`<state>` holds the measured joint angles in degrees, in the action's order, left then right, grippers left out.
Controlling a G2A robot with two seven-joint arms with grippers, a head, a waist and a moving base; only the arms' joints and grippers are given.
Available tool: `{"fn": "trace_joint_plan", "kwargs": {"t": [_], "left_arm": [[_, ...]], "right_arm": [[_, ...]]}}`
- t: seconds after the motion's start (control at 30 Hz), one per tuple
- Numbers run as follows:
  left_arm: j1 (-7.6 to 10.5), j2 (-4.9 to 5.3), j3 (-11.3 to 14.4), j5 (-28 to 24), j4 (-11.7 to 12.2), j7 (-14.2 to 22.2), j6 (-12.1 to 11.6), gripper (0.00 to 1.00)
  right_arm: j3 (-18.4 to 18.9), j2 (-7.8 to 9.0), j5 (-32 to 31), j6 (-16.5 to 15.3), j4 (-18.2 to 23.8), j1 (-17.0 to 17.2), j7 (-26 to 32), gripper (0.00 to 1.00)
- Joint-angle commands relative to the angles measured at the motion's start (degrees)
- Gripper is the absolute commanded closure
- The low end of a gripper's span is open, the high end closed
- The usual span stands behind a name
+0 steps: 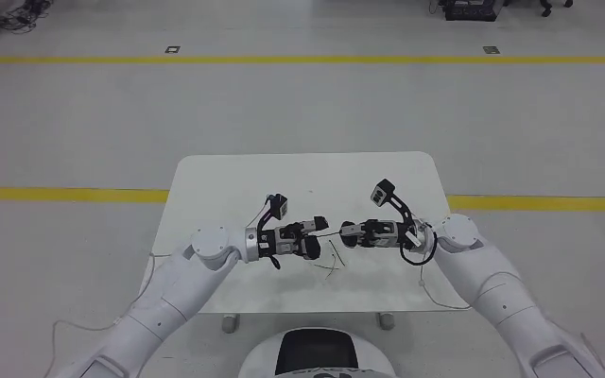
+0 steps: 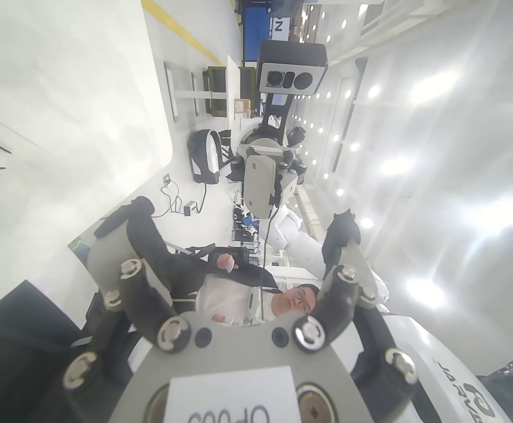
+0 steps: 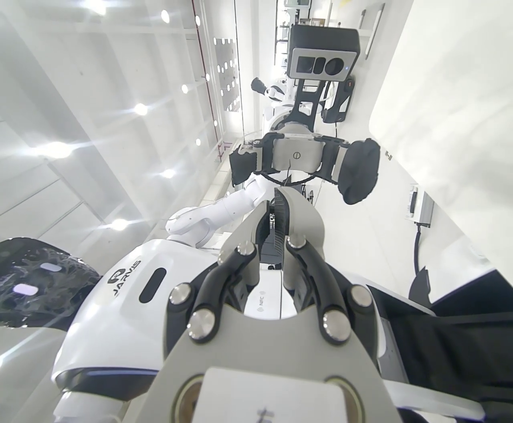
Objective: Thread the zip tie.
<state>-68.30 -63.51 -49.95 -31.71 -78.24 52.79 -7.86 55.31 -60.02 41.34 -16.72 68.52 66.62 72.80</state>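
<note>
Print marks a wrist label (image 2: 230,394) and far sign (image 2: 279,26).

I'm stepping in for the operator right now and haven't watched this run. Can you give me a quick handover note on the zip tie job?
Left hand: open, empty, facing the right hand above the table.
Right hand: shut on what looks like the zip tie, a thin dark strand pointing at the left hand's palm.
Loose strands lie on the table near the gap between the hands.
Done: tie held up and presented.
Left: the left hand has not gripped it; no threaded loop can be seen.
</note>
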Motion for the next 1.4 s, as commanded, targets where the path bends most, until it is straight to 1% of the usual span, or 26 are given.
{"fn": "trace_joint_plan", "kwargs": {"t": [0.0,0.13,0.57,0.83,1.37], "left_arm": [[-0.03,0.02,0.0,-0.1,-0.2,0.1,0.0,0.0],[0.03,0.02,0.2,-1.1,-0.2,1.2,0.1,0.0],[0.79,-0.1,0.9,-1.4,0.3,1.3,0.3,0.0],[1.35,-0.17,0.9,-2.4,1.3,1.2,0.1,0.0],[1.4,-0.12,1.1,-2.8,1.5,1.6,0.0,0.0]], "right_arm": [[0.0,-0.08,-0.2,0.1,0.0,-0.1,-0.1,1.0],[-0.1,-0.27,-0.4,0.3,-0.1,-0.1,0.1,1.0],[-0.4,-0.98,-0.5,0.4,-1.0,-0.7,1.0,1.0],[0.1,-1.19,-0.6,0.3,-1.4,-0.6,1.5,1.0],[0.5,-1.67,-1.1,0.6,-1.8,-0.8,2.0,1.0]]}}
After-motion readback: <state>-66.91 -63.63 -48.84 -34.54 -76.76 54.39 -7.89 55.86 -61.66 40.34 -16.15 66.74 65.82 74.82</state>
